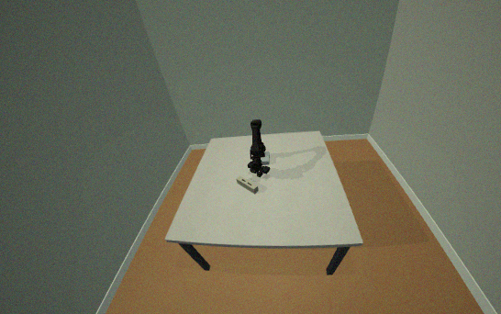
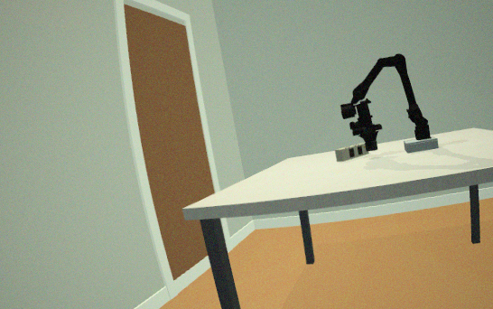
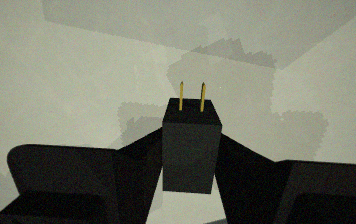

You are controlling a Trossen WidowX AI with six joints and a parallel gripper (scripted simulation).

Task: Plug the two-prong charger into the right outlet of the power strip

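Observation:
A black two-prong charger (image 3: 191,145) with two brass prongs (image 3: 192,97) sits between my gripper's fingers in the wrist view, prongs pointing away from the camera toward the white table top. My gripper (image 3: 188,133) (image 1: 260,171) (image 2: 371,144) is shut on the charger's body and hangs low over the table. The beige power strip (image 1: 248,184) (image 2: 351,153) lies flat on the table just beside the gripper, its dark outlets facing up. The strip is out of the wrist view. In the top and exterior views the charger is too small to make out.
The white table (image 1: 275,220) (image 2: 316,181) stands on dark legs over an orange floor. The arm's pale base block (image 1: 266,158) (image 2: 421,145) sits behind the gripper. A brown door panel (image 2: 167,135) is in the left wall.

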